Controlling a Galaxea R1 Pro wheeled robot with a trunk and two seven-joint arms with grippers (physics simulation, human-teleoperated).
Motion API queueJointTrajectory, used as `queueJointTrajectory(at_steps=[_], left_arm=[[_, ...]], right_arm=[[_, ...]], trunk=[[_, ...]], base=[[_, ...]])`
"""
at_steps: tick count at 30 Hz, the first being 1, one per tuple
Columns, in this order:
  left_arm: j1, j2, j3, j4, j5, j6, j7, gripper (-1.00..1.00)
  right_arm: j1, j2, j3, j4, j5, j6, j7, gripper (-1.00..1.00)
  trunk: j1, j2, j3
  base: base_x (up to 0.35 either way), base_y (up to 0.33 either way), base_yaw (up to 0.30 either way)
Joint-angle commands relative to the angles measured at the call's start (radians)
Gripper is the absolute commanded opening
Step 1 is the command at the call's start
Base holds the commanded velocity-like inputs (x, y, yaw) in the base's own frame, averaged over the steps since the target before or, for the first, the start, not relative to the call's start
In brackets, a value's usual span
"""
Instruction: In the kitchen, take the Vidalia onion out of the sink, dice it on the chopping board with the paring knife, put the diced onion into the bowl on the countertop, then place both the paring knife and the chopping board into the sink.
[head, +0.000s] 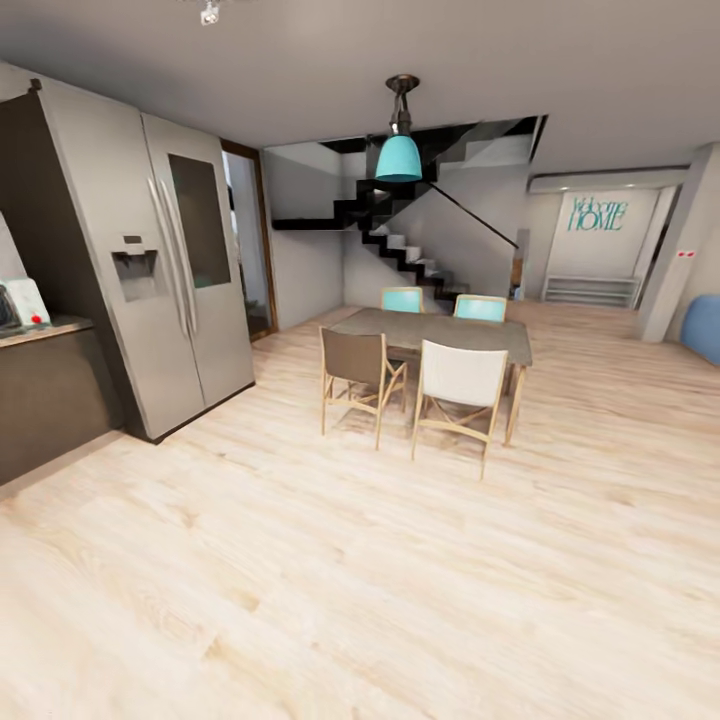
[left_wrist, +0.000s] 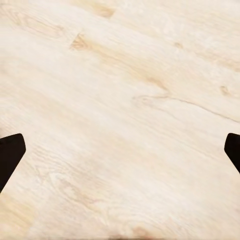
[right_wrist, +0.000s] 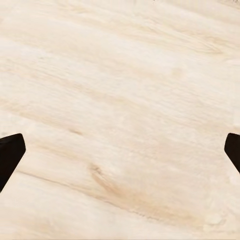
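Note:
The Vidalia onion, sink, chopping board, paring knife and bowl are out of view. My left gripper (left_wrist: 120, 155) hangs open over pale wooden floor (left_wrist: 125, 100), its dark fingertips (left_wrist: 10, 152) far apart with nothing between them. Likewise my right gripper (right_wrist: 120, 155) is open above the same kind of floor (right_wrist: 125, 90), and only planks lie between its fingertips (right_wrist: 10, 155).
A steel double-door fridge (head: 170, 270) stands at the left beside a dark counter (head: 45, 335) carrying a white appliance (head: 22, 302). Ahead is a dining table (head: 440, 332) with several chairs (head: 458, 385) under a teal lamp (head: 399, 155). Stairs (head: 405, 250) rise behind. Open floor (head: 360, 580) lies in front.

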Motion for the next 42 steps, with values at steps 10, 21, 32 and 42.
queueJointTrajectory(at_steps=[10,21,32,42], left_arm=[[-0.001,0.0,0.0,0.001,0.001,-0.003,0.0,1.0],[-0.001,-0.002,-0.001,0.0,0.001,-0.003,0.0,1.0],[-0.001,-0.002,-0.001,0.001,0.001,-0.003,0.0,1.0],[-0.001,-0.011,-0.002,0.001,0.001,-0.003,0.0,1.0]], right_arm=[[0.0,0.001,0.001,0.0,0.001,-0.003,-0.003,1.0],[-0.001,0.003,0.001,0.0,0.001,-0.003,-0.003,1.0],[-0.001,0.003,0.001,0.0,0.001,-0.003,-0.003,1.0],[-0.001,0.005,0.003,0.036,0.001,-0.003,-0.003,1.0]], trunk=[[0.0,-0.001,-0.001],[0.0,-0.001,-0.001],[0.0,-0.001,-0.001],[0.0,-0.001,-0.001]], base=[[0.0,0.0,0.257],[0.0,0.0,0.257],[0.0,-0.003,0.258],[0.0,0.0,0.257]])
